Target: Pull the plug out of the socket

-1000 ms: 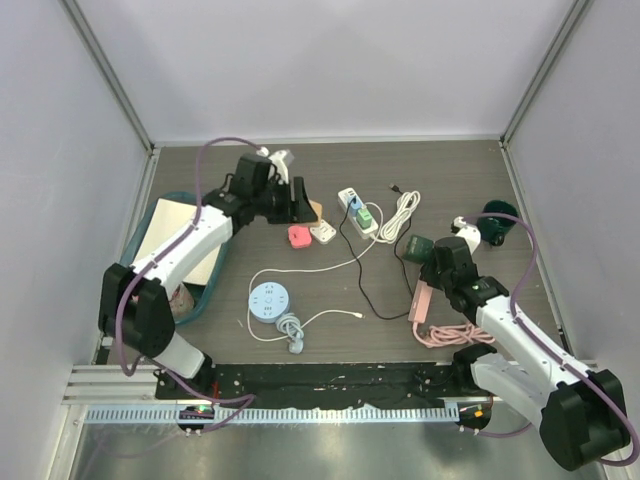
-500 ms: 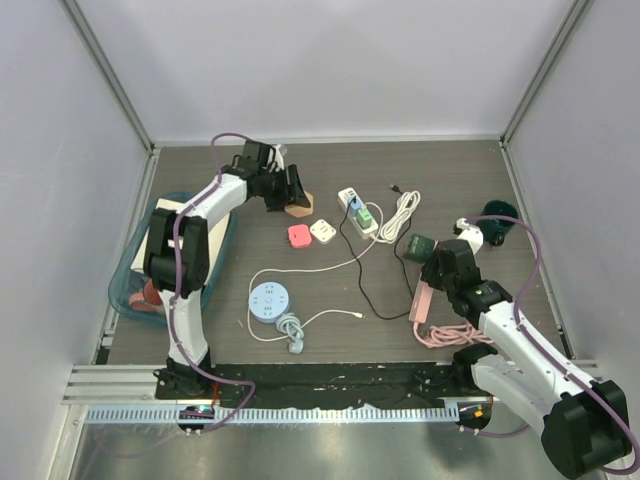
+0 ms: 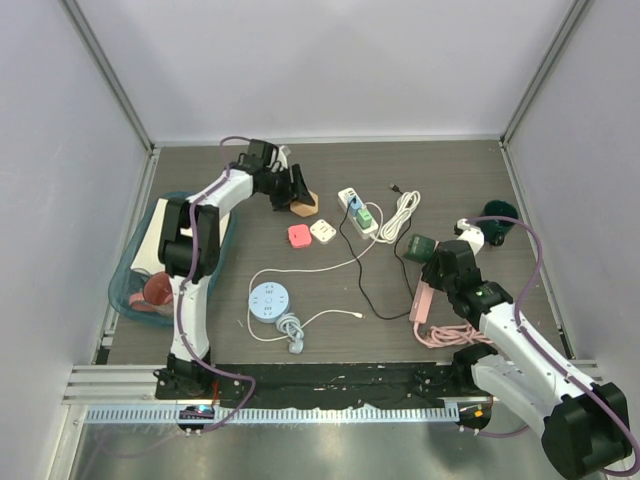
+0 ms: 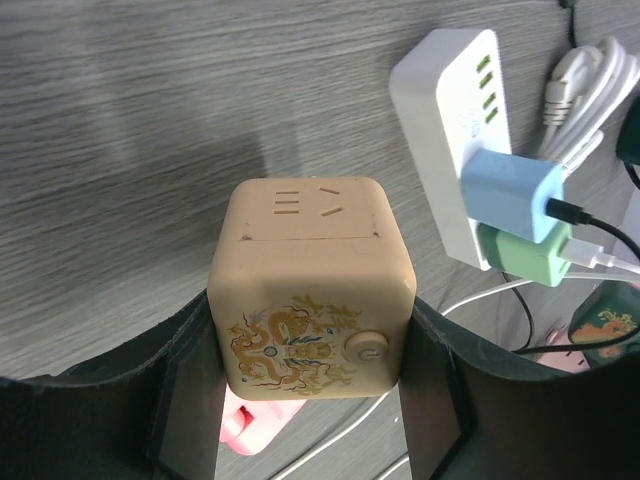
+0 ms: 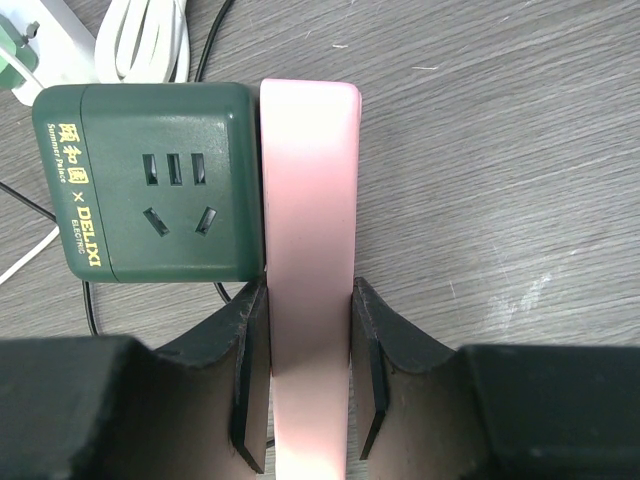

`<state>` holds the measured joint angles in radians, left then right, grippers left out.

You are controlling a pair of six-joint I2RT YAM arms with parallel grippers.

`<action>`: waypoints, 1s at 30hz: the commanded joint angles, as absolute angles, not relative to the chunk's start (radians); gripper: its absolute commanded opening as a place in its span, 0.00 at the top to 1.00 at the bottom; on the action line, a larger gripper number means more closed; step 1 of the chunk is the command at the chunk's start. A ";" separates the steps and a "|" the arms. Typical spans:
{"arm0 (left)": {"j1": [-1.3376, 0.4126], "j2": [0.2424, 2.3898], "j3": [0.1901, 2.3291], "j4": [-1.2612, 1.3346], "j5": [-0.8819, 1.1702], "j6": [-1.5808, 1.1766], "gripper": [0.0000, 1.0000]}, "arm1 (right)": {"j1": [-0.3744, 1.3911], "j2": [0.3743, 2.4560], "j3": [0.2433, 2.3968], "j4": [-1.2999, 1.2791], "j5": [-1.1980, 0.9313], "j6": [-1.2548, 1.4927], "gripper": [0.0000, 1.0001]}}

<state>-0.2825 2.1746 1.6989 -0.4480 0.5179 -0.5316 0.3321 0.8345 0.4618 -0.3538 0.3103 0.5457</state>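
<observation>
My left gripper point(image 4: 308, 405) is shut on a beige cube socket point(image 4: 310, 285) with a dragon print and a round button; in the top view the cube point(image 3: 304, 206) sits at the back left of the table with the gripper point(image 3: 293, 190) on it. A white power strip point(image 4: 450, 120) beside it carries a blue plug point(image 4: 512, 195) with a black cable and a green plug point(image 4: 525, 250) with a white cable. My right gripper point(image 5: 308, 375) is shut on a pink power strip point(image 5: 308, 220), which lies against a dark green cube socket point(image 5: 150, 180). The top view shows the strip point(image 3: 421, 300) and the green cube point(image 3: 417, 247).
A teal basket point(image 3: 128, 292) stands at the left. A round blue socket hub point(image 3: 269, 300), a pink square adapter point(image 3: 298, 235), a white square adapter point(image 3: 322, 231), a coiled white cable point(image 3: 403, 213), a pink cable coil point(image 3: 447, 336) and a dark green object point(image 3: 497, 222) lie about.
My left arm has folded in, its elbow swinging from the far left toward the basket, while its gripper stayed at the beige cube. The right arm has barely moved.
</observation>
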 commanded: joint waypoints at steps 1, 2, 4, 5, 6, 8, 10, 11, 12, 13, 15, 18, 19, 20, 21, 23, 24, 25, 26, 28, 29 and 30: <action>-0.259 2.186 1.749 -0.489 0.552 -0.511 0.52 | 0.336 0.810 0.474 -0.296 0.351 0.525 0.99; -0.258 2.189 1.753 -0.498 0.549 -0.509 0.49 | 0.336 0.810 0.474 -0.295 0.353 0.523 0.99; -0.253 2.184 1.763 -0.523 0.525 -0.500 0.39 | 0.336 0.808 0.474 -0.296 0.351 0.523 0.99; -0.252 2.183 1.766 -0.528 0.519 -0.497 0.35 | 0.336 0.807 0.474 -0.296 0.351 0.523 0.99; -0.252 2.175 1.770 -0.534 0.509 -0.495 0.28 | 0.336 0.805 0.472 -0.295 0.348 0.523 0.99; -0.250 2.168 1.784 -0.561 0.483 -0.482 0.14 | 0.334 0.804 0.472 -0.295 0.348 0.525 0.99; -0.247 2.154 1.795 -0.595 0.419 -0.477 0.04 | 0.334 0.802 0.472 -0.296 0.348 0.525 0.99; -0.248 2.146 1.801 -0.601 0.390 -0.477 0.00 | 0.336 0.801 0.471 -0.295 0.348 0.525 0.99; -0.247 2.131 1.802 -0.610 0.362 -0.477 0.00 | 0.336 0.799 0.471 -0.295 0.345 0.523 0.99; -0.247 2.123 1.804 -0.614 0.324 -0.474 0.00 | 0.336 0.801 0.471 -0.296 0.345 0.525 0.99; -0.247 2.109 1.812 -0.626 0.308 -0.457 0.00 | 0.336 0.799 0.471 -0.295 0.347 0.525 0.99; -0.247 2.094 1.833 -0.661 0.262 -0.448 0.00 | 0.336 0.799 0.471 -0.296 0.345 0.525 0.99; -0.247 2.086 1.836 -0.669 0.244 -0.448 0.00 | 0.334 0.799 0.469 -0.293 0.342 0.525 0.99; -0.247 2.080 1.836 -0.675 0.195 -0.448 0.00 | 0.336 0.801 0.469 -0.295 0.342 0.525 0.99; -0.247 2.074 1.836 -0.687 0.169 -0.446 0.00 | 0.336 0.798 0.469 -0.295 0.341 0.525 0.99; -0.247 2.060 1.836 -0.706 0.112 -0.446 0.00 | 0.334 0.796 0.469 -0.295 0.336 0.525 0.99; -0.247 2.054 1.838 -0.722 0.074 -0.443 0.00 | 0.336 0.792 0.469 -0.295 0.330 0.525 0.99; -0.247 2.046 1.832 -0.726 0.068 -0.442 0.00 | 0.336 0.785 0.468 -0.296 0.324 0.520 0.99; -0.247 2.031 1.829 -0.730 0.064 -0.442 0.00 | 0.336 0.781 0.468 -0.293 0.315 0.519 0.99; -0.247 2.011 1.809 -0.730 0.104 -0.443 0.00 | 0.336 0.769 0.460 -0.270 0.272 0.500 0.99; -0.247 1.985 1.801 -0.729 0.121 -0.449 0.00 | 0.336 0.769 0.460 -0.265 0.255 0.494 0.99; -0.248 1.970 1.795 -0.739 0.171 -0.457 0.00 | 0.336 0.769 0.463 -0.267 0.244 0.497 0.99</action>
<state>-0.2527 2.0815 1.8004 -0.7078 0.1307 -0.4603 0.3321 0.7998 0.4530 -0.3515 0.2878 0.5301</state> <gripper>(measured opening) 0.996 0.353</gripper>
